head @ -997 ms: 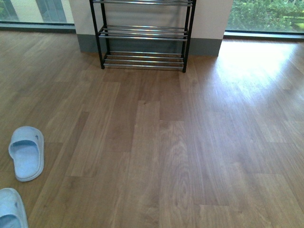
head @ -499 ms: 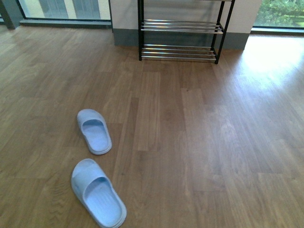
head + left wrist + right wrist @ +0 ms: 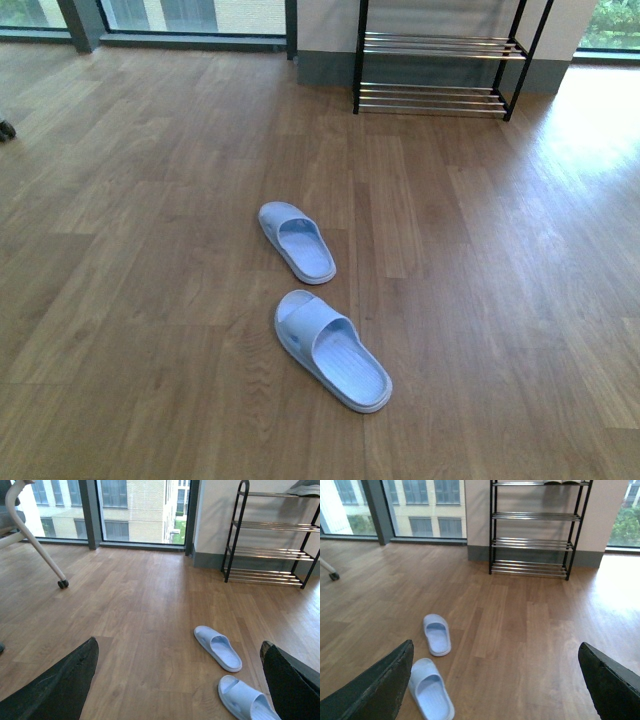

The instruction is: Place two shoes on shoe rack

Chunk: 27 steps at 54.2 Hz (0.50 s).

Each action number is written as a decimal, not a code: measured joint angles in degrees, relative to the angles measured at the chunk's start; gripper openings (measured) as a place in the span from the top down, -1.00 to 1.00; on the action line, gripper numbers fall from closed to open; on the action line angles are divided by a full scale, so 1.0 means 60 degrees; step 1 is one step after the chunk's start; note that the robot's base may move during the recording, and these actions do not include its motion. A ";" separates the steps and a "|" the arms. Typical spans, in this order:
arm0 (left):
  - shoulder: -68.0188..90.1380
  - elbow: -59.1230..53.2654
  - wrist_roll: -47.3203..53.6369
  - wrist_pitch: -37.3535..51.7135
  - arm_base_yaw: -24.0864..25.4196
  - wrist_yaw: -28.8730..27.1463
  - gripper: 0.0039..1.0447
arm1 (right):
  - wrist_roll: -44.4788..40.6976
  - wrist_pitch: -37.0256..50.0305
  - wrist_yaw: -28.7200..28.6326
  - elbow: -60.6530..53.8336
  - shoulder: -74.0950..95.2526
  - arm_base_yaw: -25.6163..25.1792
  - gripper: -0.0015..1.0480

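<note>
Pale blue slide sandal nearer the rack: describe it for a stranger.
Find the black metal shoe rack with chrome bars at the far wall. Two pale blue slide sandals lie on the wood floor before it. The wanted sandal is closer to the rack than its mate.

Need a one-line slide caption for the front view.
Front view: nearer slide sandal and farther slide sandal lie on the wood floor, shoe rack against the far wall; no sneakers visible.
</note>
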 joint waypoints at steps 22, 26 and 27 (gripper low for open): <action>0.0000 0.0000 0.0000 0.0000 0.0000 0.0004 -0.83 | 0.0000 -0.0004 -0.0015 0.0000 0.0000 -0.0004 -0.82; 0.0000 0.0000 0.0000 0.0000 0.0000 0.0000 -0.83 | 0.0000 -0.0004 -0.0018 0.0000 0.0000 -0.0004 -0.82; 0.0000 0.0000 0.0000 0.0000 0.0000 0.0000 -0.83 | 0.0000 -0.0004 -0.0018 0.0000 0.0000 -0.0004 -0.82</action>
